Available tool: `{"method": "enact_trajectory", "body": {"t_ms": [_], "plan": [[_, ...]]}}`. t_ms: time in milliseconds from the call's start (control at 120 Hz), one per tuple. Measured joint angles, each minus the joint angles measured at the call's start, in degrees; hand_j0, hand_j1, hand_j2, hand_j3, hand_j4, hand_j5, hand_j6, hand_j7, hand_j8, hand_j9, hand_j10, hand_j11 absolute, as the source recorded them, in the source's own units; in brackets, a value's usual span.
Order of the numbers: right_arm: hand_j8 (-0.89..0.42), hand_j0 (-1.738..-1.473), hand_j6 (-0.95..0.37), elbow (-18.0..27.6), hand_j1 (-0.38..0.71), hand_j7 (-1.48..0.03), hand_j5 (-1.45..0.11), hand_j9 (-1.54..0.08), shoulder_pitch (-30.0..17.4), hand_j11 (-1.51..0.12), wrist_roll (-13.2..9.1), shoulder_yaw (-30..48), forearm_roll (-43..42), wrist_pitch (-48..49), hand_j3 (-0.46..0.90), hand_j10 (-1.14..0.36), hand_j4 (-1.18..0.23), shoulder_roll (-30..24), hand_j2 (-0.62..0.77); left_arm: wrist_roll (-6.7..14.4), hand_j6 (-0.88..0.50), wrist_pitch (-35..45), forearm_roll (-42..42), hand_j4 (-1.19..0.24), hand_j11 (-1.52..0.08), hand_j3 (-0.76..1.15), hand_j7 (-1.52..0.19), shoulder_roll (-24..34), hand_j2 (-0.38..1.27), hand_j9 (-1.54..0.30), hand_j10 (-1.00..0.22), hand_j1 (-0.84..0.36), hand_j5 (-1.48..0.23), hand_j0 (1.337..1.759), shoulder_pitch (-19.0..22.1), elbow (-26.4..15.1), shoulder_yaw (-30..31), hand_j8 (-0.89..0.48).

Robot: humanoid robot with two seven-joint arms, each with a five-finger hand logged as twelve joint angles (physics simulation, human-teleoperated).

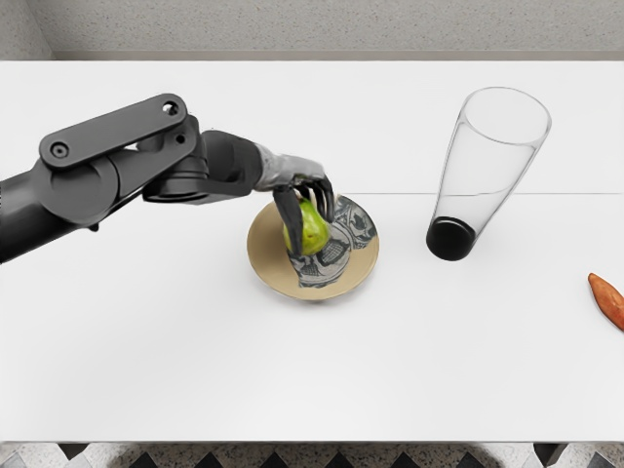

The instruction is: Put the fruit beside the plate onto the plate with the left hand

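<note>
Left hand (304, 190) sits just left of the frame's centre, dark fingers (287, 213) curled down and clamped around the green pear (311, 230). That's a full wrap, with digits on both sides of the fruit. The pear stands roughly upright in the grasp, right over the middle of the gold plate (263, 255), in front of the grey patterned cloth on the plate. Whether its base touches the plate or hangs just above it, I cannot tell from this angle. The left arm (117, 171) reaches in from the left edge, its dark links angled toward the centre. Out to the right, well apart from the plate, stands a tall clear glass (489, 161) with a dark base. At the far right edge, a slim orange-red piece (606, 297) lies on the white desk (195, 370), partly cut off by the frame.
</note>
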Motion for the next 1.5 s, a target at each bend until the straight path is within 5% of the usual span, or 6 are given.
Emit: {"method": "enact_trajectory", "body": {"t_ms": [225,425,642,1333,1500], "plan": [[0.00,-1.658,0.00,0.00,-0.35,0.00,0.00,0.00,-0.27,0.00,0.00,0.00,0.00,0.01,0.00,0.00,0.00,0.00,0.00,0.00,-0.45,0.13,0.53,-0.64,-0.87,0.00,-0.87,-0.96,0.55,-0.87,-0.59,-0.28,-0.90,1.657,0.11,0.71,0.48,-0.43],[0.00,-1.658,0.00,0.00,-0.35,0.00,0.00,0.00,-0.35,0.00,0.00,0.00,0.00,0.03,0.00,0.00,0.00,0.00,0.00,0.00,-0.21,0.01,-0.08,-0.28,-0.38,0.00,-0.39,-0.20,0.22,-0.38,-0.26,0.06,-0.40,1.658,0.11,0.36,0.17,-0.21],[0.00,-1.658,0.00,0.00,-0.35,0.00,0.00,0.00,-0.39,0.00,0.00,-0.03,-0.06,0.06,0.00,0.00,0.00,0.00,0.00,0.00,-0.09,-0.48,-6.13,-0.11,-0.15,0.00,-0.15,4.23,0.08,-0.15,-0.11,0.23,-0.16,1.658,-0.07,0.29,-1.09,-0.09],[0.00,-1.658,0.00,0.09,-0.35,0.00,0.00,0.00,-0.37,0.00,0.00,-0.09,-0.09,0.07,0.00,0.00,0.00,0.00,0.00,0.00,-0.03,-11.85,-30.98,-0.03,-0.03,0.00,-0.03,28.63,0.01,-0.03,-0.03,0.32,-0.03,1.658,2.30,0.20,-1.67,-0.03],[0.00,-1.658,0.00,0.09,-0.35,0.00,0.00,0.00,-0.37,0.00,0.00,-0.08,-0.09,0.07,0.00,0.00,0.00,0.00,0.00,0.00,-0.03,-12.12,-33.01,-0.03,-0.03,0.00,-0.03,29.62,0.01,-0.03,-0.02,0.32,-0.03,1.658,3.00,0.21,-1.51,-0.03]]}}
